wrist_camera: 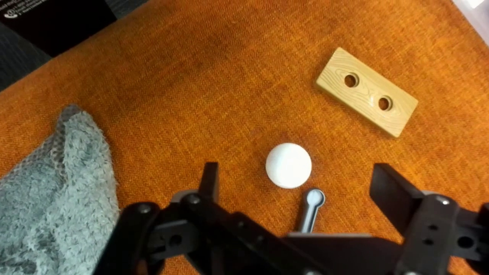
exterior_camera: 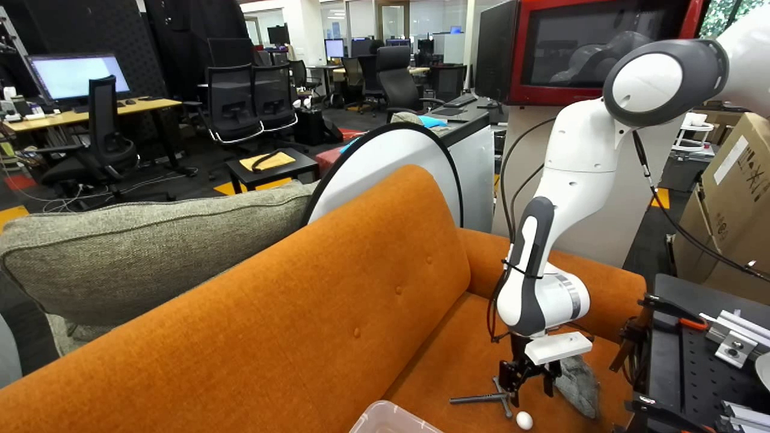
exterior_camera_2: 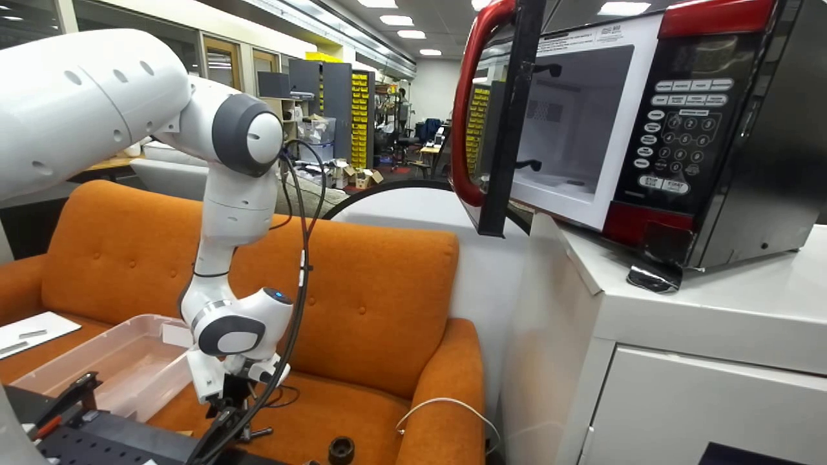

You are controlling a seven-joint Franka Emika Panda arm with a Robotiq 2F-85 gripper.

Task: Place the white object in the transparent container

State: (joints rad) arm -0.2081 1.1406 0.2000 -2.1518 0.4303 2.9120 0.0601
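A white, egg-like ball (wrist_camera: 289,165) lies on the orange sofa seat in the wrist view, and it also shows in an exterior view (exterior_camera: 524,420). My gripper (wrist_camera: 300,186) is open and empty above the seat, its fingertips apart on either side of the ball in the wrist picture. In both exterior views the gripper (exterior_camera: 529,388) (exterior_camera_2: 226,405) points down above the seat. The transparent container is a large rectangular see-through bin (exterior_camera_2: 158,381) on the sofa. Most of it shows in one exterior view, only its corner (exterior_camera: 385,405) in the other, and an edge (wrist_camera: 475,19) in the wrist view.
A grey T-shaped tool (exterior_camera: 481,398) lies close to the ball, its end (wrist_camera: 310,214) partly hidden by the gripper. A wooden block with two holes (wrist_camera: 366,91) and a grey cloth (wrist_camera: 84,183) lie nearby. A black perforated table (exterior_camera: 692,355) with clamps borders the seat.
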